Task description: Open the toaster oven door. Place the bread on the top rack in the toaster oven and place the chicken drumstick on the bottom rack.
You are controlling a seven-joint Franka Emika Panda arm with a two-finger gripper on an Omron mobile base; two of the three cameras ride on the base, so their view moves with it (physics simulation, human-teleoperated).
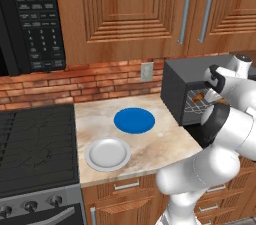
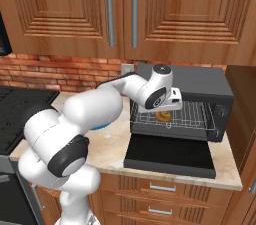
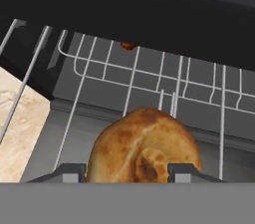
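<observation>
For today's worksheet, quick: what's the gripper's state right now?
Gripper: jaws flank a golden-brown food piece inside the toaster oven; gripped or released cannot be told.

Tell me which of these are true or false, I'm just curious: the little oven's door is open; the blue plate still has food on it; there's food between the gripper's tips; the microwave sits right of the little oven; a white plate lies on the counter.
1. The toaster oven door is open. True: it lies folded down flat in front of the toaster oven.
2. The blue plate has food on it. False: it is bare.
3. Food sits between the tips of the gripper. True: a golden-brown piece lies there on a wire rack.
4. The microwave is right of the toaster oven. False: it hangs to the left, above the stove.
5. A white plate lies on the counter. True.
</observation>
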